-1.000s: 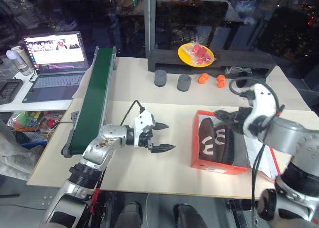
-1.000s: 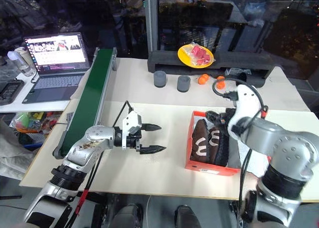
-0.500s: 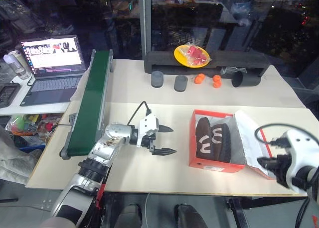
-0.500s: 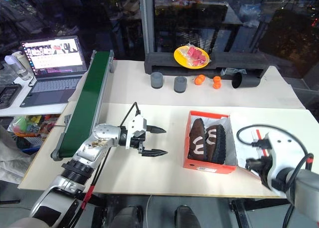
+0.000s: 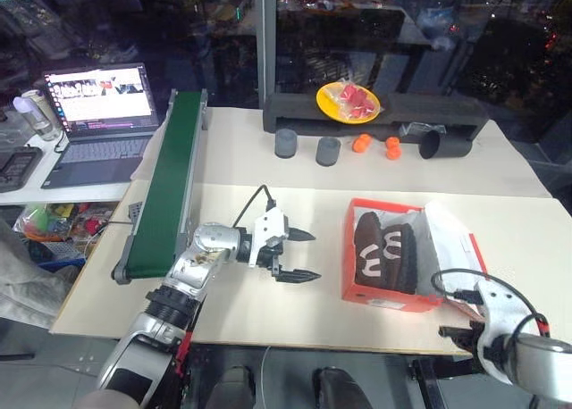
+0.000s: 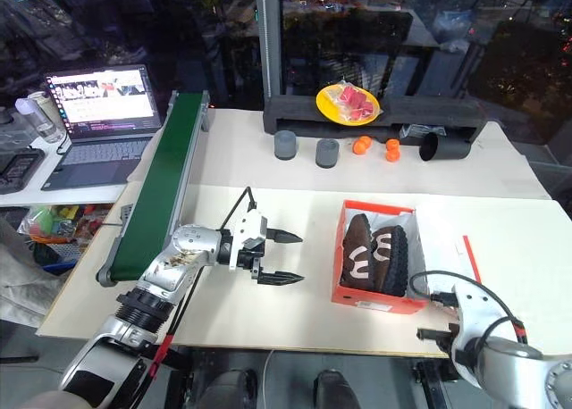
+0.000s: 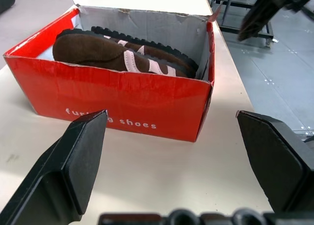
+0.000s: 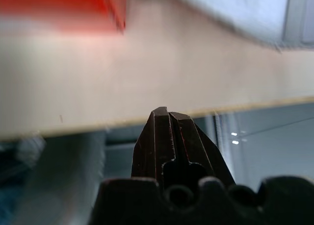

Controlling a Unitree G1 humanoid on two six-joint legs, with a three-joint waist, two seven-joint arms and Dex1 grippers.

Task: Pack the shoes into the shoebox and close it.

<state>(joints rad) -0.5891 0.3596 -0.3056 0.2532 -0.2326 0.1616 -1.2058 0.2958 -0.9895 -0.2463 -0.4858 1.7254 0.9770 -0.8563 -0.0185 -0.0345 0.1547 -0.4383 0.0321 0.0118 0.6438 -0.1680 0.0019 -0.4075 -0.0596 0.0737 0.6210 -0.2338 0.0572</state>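
A pale tabletop [image 5: 268, 172] is seen filling the centre of the head views. A long green conveyor belt [image 5: 168, 181] is laid along its left edge, running from the upper left toward the lower left of the frame. An open laptop [image 5: 88, 114] is set on a side surface at the upper left. A black foam block [image 5: 420, 112] is stretched across the upper centre, with a yellow plate of red pieces [image 5: 349, 100] resting on it.

The red-orange shoebox [image 5: 391, 295] is placed right of centre on the tabletop, open, its lid [image 5: 451, 248] folded back toward the right with white paper showing. The pair of dark brown shoes [image 5: 385, 253] with white markings is lodged side by side inside the box, soles against the far wall in the left wrist view.

The left gripper [image 5: 298, 255] is held left of the box, near it but apart, its two black fingers spread wide and pointed at the box's long side; nothing is held between them. The right gripper [image 8: 169, 136] is seen at the lower right of the head views, beyond the table's near edge, its fingers pressed together on nothing.

Two dark grey cylinders [image 5: 307, 146], a black cup lying on its side [image 5: 438, 145] and four small orange pieces [image 5: 379, 145] are ranged across the upper part of the tabletop.
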